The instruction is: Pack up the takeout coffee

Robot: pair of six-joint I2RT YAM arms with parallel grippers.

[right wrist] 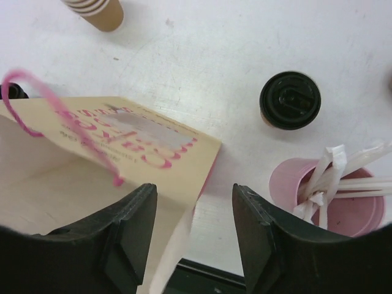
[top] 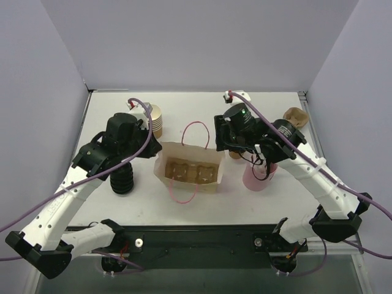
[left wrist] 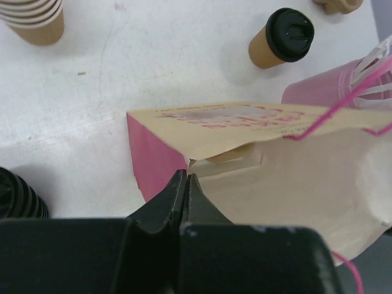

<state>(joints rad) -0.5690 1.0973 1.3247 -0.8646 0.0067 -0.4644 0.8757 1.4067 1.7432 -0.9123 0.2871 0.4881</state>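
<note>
At the middle of the white table [top: 196, 116] stands the tan paper bag with pink string handles [top: 188, 168], its mouth open and a moulded tan cup tray [top: 187, 171] lying inside. The left gripper [left wrist: 185, 179] is clenched on the bag's rim at its left end, apparently steadying the mouth. The right gripper [right wrist: 193, 202] hovers over the bag's right end, jaws parted, grasping nothing. The takeout coffee, a small tan-brown paper cup with a round black plastic lid [right wrist: 290, 100], stands upright on the table just beyond that end, near the pink cup of white straws [right wrist: 334, 199]; it is not yet packed. The step in hand looks like readying the bag. Next, the right gripper should reach the coffee, close on its body below the lid, and lower it upright into the bag. Counted: one lidded coffee, one bag, one pink cup, one stack of lidless tan paper cups [left wrist: 33, 18], one black ribbed object [top: 124, 179].
</note>
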